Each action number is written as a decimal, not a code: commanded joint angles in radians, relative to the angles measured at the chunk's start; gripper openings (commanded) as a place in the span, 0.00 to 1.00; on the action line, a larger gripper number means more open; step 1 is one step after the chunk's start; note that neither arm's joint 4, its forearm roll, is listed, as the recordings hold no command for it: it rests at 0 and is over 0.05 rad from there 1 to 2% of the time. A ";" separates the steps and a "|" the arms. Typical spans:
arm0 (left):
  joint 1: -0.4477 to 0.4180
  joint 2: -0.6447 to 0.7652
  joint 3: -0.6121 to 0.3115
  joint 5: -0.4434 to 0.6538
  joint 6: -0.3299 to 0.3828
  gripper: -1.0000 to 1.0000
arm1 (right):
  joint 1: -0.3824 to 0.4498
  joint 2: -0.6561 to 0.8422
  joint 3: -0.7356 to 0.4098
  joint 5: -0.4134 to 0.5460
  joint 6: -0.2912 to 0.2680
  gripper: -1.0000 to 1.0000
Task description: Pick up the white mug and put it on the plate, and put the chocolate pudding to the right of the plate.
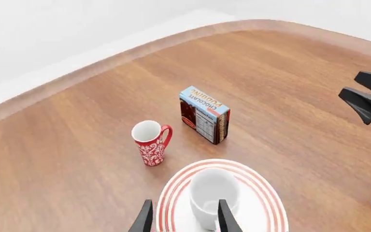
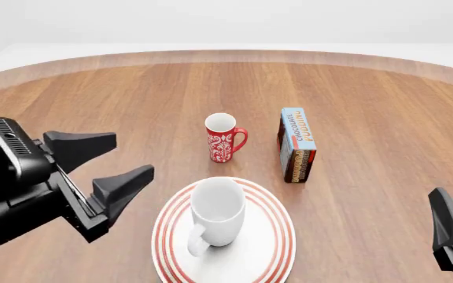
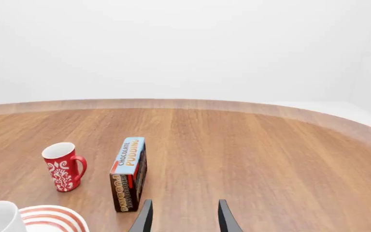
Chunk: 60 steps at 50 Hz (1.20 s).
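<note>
The plate [image 2: 171, 236], a wide white disc ringed in red, lies on the wooden table [image 2: 368, 106] at the near middle and carries the white mug [image 2: 217, 211], which stands upright on it, mouth up and showing nothing inside, its loop handle turned toward the near side. Beyond the plate stands a red mug [image 2: 223, 137] with a white pattern, also upright and showing nothing within. The left gripper [image 2: 101, 171] hangs to the left of the plate with its two dark fingers spread wide apart, holding nothing and touching nothing. The right gripper [image 3: 183, 215] sits low at the near right; in its wrist view the fingers stand parted with bare table between them, gripping nothing. The chocolate pudding [image 2: 296, 144] is a carton resting on a long narrow side, its light-blue lettered face up, brown and red sides showing; it is beyond the plate's right edge, just right of the red mug, apart from both
</note>
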 commanded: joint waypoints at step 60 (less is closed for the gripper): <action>0.699 -0.675 0.392 -0.123 -0.100 1.00 | -0.001 0.000 0.000 -0.001 -0.005 1.00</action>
